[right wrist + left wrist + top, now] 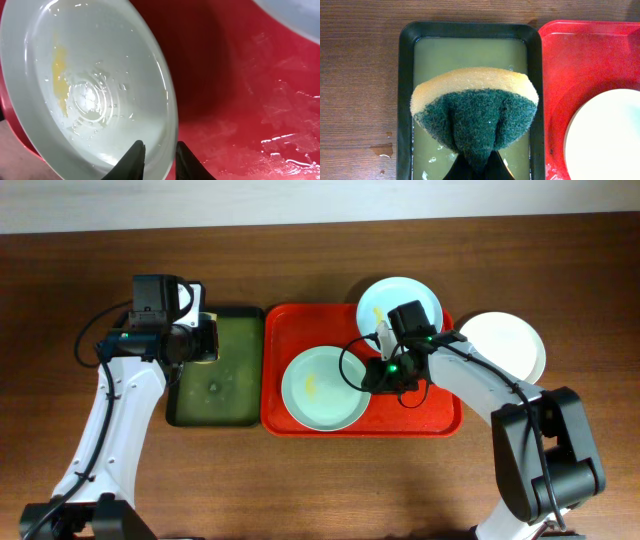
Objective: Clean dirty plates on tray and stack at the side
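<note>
The tray (440, 418) holds the green plate (322, 388), its rim inside the right gripper (160, 145).

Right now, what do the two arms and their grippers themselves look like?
The left arm and right arm both have white links joined by black joint housings, with thin black cables looping alongside. A small green light glows near the right arm's wrist. The left gripper and right gripper have black, tapered fingers.
</note>
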`<state>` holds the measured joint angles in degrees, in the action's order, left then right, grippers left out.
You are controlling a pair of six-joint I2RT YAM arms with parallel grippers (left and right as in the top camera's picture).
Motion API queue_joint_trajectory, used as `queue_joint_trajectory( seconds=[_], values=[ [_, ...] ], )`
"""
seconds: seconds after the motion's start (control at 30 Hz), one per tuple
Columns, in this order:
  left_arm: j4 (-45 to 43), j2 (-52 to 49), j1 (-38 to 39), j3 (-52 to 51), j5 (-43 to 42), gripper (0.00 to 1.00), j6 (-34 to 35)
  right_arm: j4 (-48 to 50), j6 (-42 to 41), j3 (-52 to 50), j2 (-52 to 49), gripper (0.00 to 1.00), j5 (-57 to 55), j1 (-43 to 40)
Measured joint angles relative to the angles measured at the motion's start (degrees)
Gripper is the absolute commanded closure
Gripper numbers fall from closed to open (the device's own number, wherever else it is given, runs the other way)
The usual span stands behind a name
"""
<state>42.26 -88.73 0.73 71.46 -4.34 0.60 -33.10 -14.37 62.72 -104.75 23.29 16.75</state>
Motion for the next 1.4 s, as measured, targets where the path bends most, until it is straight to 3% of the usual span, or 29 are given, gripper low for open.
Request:
queue_joint_trajectory(
  seconds=[0.27, 0.37, 0.6, 0.8, 0.97, 1.13, 1.3, 1.4],
  values=[
    [0.17, 0.00, 0.00, 0.00, 0.00, 1.00, 0.00, 2.27, -0.81, -1.36, 0.00, 0.79, -2.10, 0.02],
    [0.17, 0.00, 0.00, 0.00, 0.00, 1.00, 0.00, 4.04, -2.14, -3.02, -0.02, 0.96, -2.93, 0.02],
    [0.87, -0.15, 0.00, 0.00, 0.00, 1.00, 0.00, 5.35, -3.87, -3.06, -0.02, 0.96, -3.48, 0.02],
    [1.95, -7.50, 0.00, -0.04, 0.46, 1.00, 0.90, 5.33, -8.17, -3.06, -0.02, 0.96, -3.30, 0.02],
    [16.85, -10.82, 0.46, 14.38, 3.50, 1.00, 2.03, 5.33, -9.99, -3.06, -0.11, 0.96, -2.89, 0.02],
    [14.19, -18.05, 11.56, 15.82, -2.19, 1.00, 2.43, 5.33, -11.17, -3.06, -0.11, 0.96, -2.86, 0.02],
    [9.22, -25.09, 23.52, 15.82, -4.48, 1.00, 7.63, 5.35, -11.19, -3.06, -0.11, 0.96, -2.89, 0.02],
    [6.97, -28.74, 25.83, 15.82, -4.50, 1.00, 9.11, 5.33, -12.07, -3.06, -0.11, 0.96, -2.89, 0.02]
  ],
)
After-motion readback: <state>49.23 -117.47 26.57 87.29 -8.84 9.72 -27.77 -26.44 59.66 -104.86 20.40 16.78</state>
